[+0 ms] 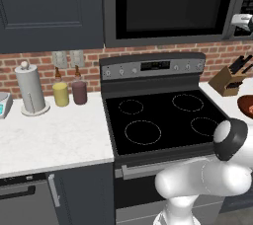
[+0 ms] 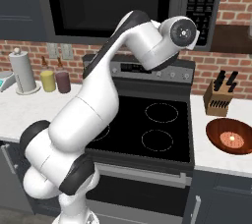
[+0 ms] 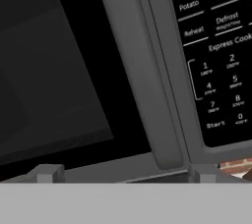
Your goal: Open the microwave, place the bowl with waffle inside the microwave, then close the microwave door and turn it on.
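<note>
Jaws wide, empty, at the shut microwave door (image 3: 74, 70); bowl (image 2: 231, 135) on the white counter (image 2: 216, 156).

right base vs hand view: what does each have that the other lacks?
Right base alone: the bowl with the waffle on the counter right of the stove, plus the knife block. Hand view alone: readable keypad labels, with the open gripper near the door's right edge. Both: the microwave, its door closed.

Stove (image 1: 160, 115) — knife block (image 2: 218, 99), perhaps bottles (image 1: 69, 92)
</note>
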### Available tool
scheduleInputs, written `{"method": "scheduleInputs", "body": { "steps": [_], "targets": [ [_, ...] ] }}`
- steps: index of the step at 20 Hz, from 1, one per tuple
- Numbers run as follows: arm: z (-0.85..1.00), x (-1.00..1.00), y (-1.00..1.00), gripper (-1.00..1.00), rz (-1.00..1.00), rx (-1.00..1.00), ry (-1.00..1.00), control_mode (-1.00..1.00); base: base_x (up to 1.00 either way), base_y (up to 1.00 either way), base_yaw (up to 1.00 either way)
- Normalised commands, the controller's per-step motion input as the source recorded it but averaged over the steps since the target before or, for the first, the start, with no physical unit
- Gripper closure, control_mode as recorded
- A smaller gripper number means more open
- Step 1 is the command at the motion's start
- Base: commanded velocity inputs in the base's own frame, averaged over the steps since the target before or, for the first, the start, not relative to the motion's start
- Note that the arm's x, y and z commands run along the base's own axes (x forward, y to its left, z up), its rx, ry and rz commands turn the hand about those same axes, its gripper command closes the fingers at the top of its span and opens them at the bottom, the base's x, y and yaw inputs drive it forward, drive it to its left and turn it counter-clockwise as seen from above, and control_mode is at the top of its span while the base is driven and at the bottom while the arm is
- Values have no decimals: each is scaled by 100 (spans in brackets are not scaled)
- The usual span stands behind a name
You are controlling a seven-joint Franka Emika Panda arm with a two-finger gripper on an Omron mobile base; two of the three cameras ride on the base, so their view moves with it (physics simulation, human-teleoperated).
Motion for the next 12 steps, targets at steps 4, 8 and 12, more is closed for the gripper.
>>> {"method": "scheduleInputs", "body": {
  "steps": [4, 8, 12],
  "targets": [
    [0, 32, -1, -100, 0, 0, 0, -100, 0, 0, 0],
    [0, 21, -20, -100, 0, 0, 0, -100, 0, 0, 0],
    [0, 13, -32, -100, 0, 0, 0, -100, 0, 0, 0]
  ]
}}
